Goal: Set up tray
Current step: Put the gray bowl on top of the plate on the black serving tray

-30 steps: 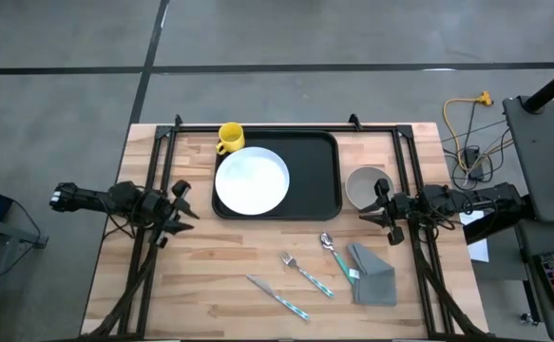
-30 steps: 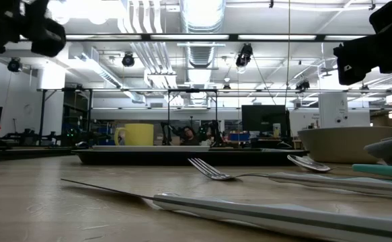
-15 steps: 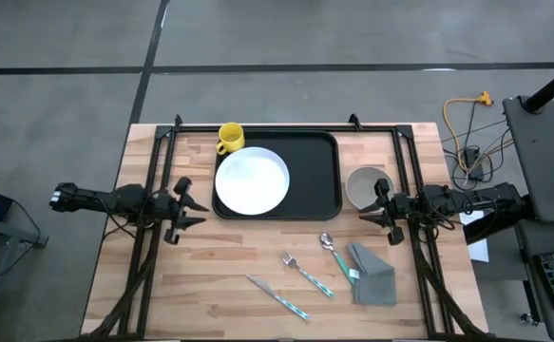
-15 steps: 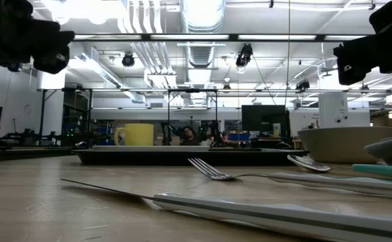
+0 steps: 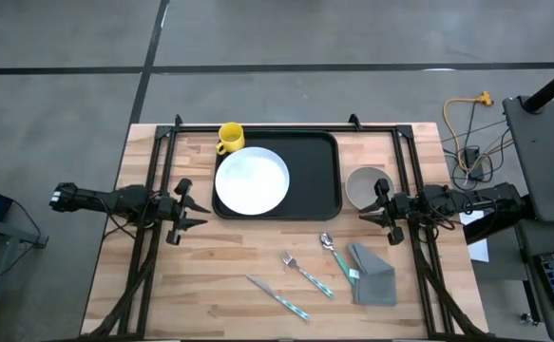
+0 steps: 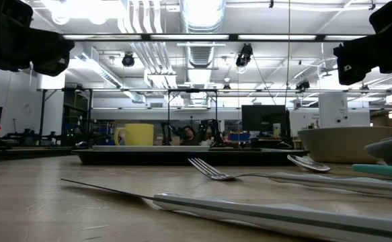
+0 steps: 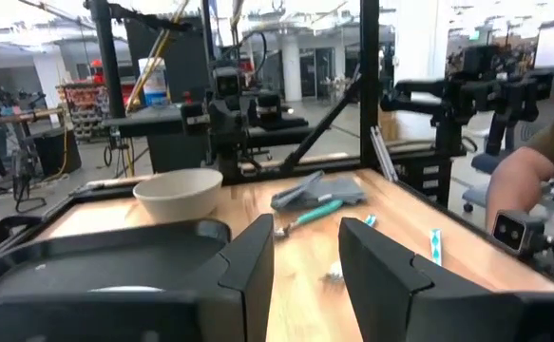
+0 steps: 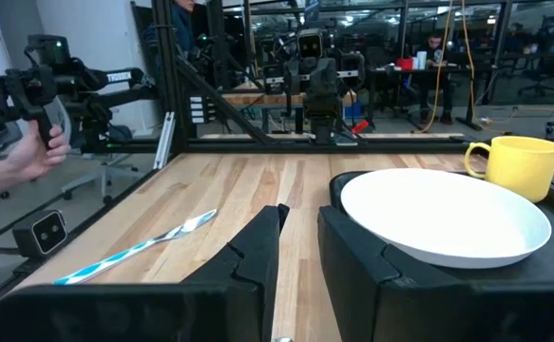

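Tray (image 5: 316,177) sits at the worktop's (image 5: 229,285) far edge, plate (image 5: 252,180) on it, mug (image 5: 229,138) touching. Both my grippers hover empty, fingers apart: left gripper (image 5: 187,205) beside the tray, right gripper (image 5: 375,209) over the bowl (image 5: 362,183). Risk, in my judgement: descending carelessly could knock the bowl.

Robotics lab: ceiling ducts (image 6: 202,20), more rigs (image 8: 315,85).
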Motion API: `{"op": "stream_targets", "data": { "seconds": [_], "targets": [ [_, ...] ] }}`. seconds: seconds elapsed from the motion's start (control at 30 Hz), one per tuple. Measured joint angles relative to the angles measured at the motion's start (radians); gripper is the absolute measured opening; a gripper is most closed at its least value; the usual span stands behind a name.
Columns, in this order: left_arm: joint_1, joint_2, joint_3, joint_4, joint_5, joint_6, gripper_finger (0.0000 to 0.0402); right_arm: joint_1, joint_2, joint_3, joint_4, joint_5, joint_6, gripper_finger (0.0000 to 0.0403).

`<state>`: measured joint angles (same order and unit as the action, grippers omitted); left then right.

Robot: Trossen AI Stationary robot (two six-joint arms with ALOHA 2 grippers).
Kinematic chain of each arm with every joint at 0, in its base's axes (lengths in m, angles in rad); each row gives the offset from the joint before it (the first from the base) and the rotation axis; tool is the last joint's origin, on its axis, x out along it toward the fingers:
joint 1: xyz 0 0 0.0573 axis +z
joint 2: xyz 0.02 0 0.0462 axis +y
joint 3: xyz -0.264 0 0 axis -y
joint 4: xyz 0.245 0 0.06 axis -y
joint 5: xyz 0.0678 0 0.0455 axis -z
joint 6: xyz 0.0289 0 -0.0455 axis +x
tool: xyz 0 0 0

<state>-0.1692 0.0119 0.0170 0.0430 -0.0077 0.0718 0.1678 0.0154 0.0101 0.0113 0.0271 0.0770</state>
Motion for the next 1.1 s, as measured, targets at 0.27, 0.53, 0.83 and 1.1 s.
{"op": "stream_targets", "data": {
  "seconds": [0.27, 0.53, 0.83, 1.1],
  "targets": [
    [0.0, -0.001, -0.006, 0.092, 0.0, -0.028, 0.0102, 0.0, 0.0, 0.0, 0.0, 0.0, -0.001, 0.0068],
    [0.0, 0.0, -0.006, 0.029, 0.0, -0.029, 0.0102, 0.0, 0.0, 0.0, 0.0, 0.0, 0.0, 0.0068],
    [0.0, 0.001, -0.006, 0.019, 0.0, -0.02, 0.0102, 0.0, 0.0, 0.0, 0.0, 0.0, 0.001, 0.0068],
    [0.0, 0.006, -0.006, 0.017, 0.0, -0.019, 0.0102, 0.0, 0.0, 0.0, 0.0, 0.0, 0.0, 0.0068]
  ]
}}
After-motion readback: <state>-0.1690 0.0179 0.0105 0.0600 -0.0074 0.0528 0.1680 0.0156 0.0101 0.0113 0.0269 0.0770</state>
